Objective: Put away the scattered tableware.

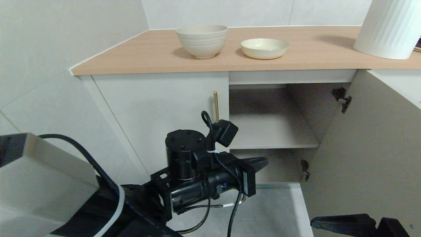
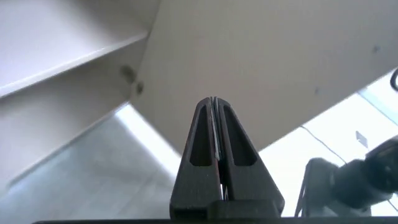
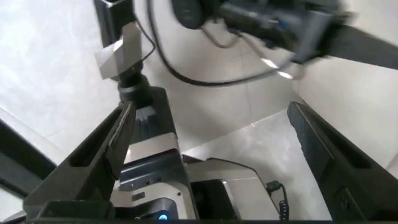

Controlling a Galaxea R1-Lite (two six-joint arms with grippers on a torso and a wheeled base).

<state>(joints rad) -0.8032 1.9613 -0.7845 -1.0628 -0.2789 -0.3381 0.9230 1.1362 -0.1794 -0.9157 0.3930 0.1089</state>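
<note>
The left hand (image 1: 263,161) is clenched on nothing, low in front of the open cabinet shelf (image 1: 273,131); the right hand (image 3: 211,111) is released and holds nothing. Both are well below the tabletop (image 1: 131,56), where the 2 pieces stand toward its front edge: a deep bowl (image 1: 202,41) and, just beside it, a shallow dish (image 1: 264,48). Both look stiff, glazed and breakable, likely slippery; best pinched at the rim. The head view places the tableware; the wrist views settle the fingers, left pair pressed together, right pair wide apart.

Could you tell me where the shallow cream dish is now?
The shallow dish sits on the countertop in the head view, right of the ribbed bowl, above the open cabinet.
</note>
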